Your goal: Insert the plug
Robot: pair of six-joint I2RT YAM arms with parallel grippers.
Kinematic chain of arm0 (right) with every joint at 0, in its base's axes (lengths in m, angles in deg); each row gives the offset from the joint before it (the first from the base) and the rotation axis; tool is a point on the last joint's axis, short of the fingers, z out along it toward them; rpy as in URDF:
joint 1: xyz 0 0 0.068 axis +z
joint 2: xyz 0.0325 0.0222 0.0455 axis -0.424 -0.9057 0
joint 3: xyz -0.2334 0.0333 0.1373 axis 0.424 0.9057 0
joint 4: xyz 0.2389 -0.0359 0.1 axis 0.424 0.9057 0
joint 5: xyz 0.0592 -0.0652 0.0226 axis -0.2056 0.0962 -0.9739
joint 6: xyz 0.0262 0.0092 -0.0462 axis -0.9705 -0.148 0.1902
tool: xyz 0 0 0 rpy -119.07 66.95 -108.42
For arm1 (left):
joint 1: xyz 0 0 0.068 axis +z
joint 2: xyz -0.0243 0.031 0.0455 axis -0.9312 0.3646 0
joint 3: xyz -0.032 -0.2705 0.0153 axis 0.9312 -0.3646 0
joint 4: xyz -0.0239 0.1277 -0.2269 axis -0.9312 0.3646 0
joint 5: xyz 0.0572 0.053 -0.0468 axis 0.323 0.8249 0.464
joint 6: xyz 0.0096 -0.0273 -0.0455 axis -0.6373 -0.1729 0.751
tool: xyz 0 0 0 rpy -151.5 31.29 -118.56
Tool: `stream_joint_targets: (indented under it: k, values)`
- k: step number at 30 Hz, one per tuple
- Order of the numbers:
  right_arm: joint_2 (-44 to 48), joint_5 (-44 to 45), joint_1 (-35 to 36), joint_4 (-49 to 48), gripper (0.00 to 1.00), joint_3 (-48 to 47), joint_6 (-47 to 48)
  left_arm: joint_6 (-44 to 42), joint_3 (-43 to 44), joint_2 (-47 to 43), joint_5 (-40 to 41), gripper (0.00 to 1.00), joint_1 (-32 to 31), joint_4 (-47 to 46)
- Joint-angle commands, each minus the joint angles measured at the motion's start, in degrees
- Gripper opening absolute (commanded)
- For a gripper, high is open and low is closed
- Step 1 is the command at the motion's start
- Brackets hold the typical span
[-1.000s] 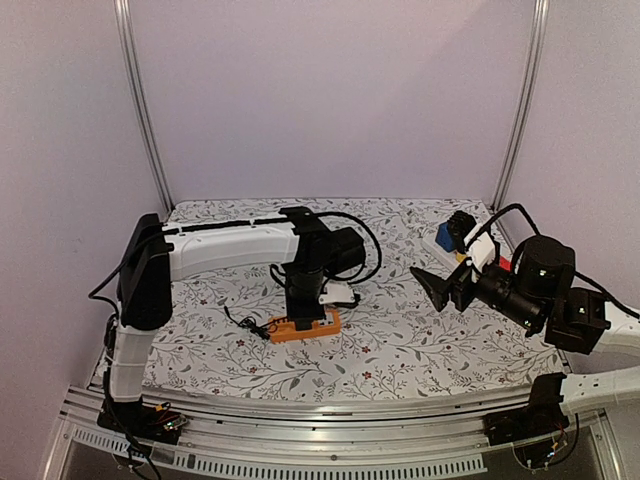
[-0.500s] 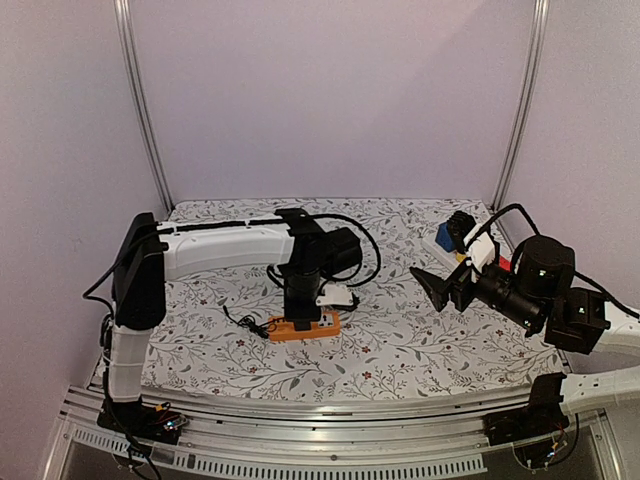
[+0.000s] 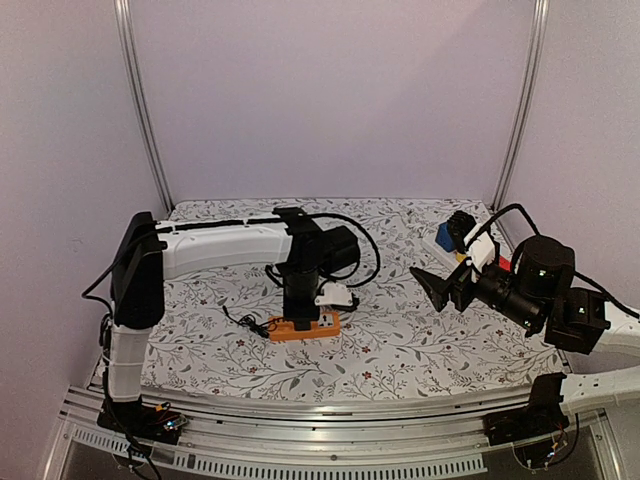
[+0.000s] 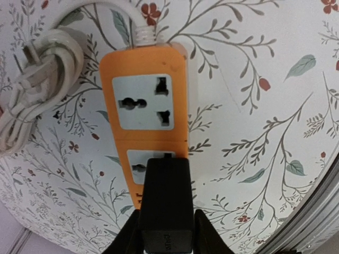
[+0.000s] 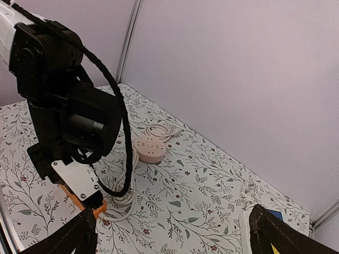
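Note:
An orange power strip (image 4: 143, 100) with white socket faces lies on the floral cloth; it also shows in the top view (image 3: 305, 326) and the right wrist view (image 5: 98, 210). My left gripper (image 4: 165, 233) is opening around a black plug (image 4: 166, 201), upright over the strip's second socket, which it partly hides. I cannot tell whether the prongs are in the socket. The plug's thin black cable (image 3: 245, 322) trails left of the strip. My right gripper (image 3: 440, 285) hangs open and empty above the right side of the table.
The strip's coiled white cord (image 4: 32, 84) lies beside it. A round pink power hub (image 5: 150, 148) with a white cable sits behind. A white power strip with a blue and black adapter (image 3: 452, 236) lies at the back right. Metal frame posts stand at the back corners.
My left arm has shifted a little to the left and lowered slightly over the orange strip. The right arm has not moved.

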Motion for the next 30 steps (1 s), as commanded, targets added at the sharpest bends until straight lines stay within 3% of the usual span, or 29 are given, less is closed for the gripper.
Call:
stream_joint_targets:
  k: [1,10,16,26,30]
  values:
    - [0.4,0.3,-0.4,0.8,0.99,-0.9,-0.4,-1.4,-10.8,12.1,-9.2,0.38,1.2,5.3]
    - [0.5,0.0,-0.3,1.1,0.99,-2.2,-0.2,-0.1,-0.5,7.1,-11.5,0.48,1.5,6.3]
    - [1.6,-0.1,-0.3,3.3,0.99,-2.5,-0.6,-1.3,1.5,3.7,-11.2,0.70,1.6,5.9]
    - [0.7,-0.9,-0.4,5.4,0.99,-5.4,-0.5,-3.2,4.0,-2.4,-5.3,0.78,3.8,6.2]
    - [-0.4,-1.3,-0.4,7.2,0.99,-7.0,-0.3,-4.9,3.9,-5.2,-9.0,0.82,5.0,8.7]
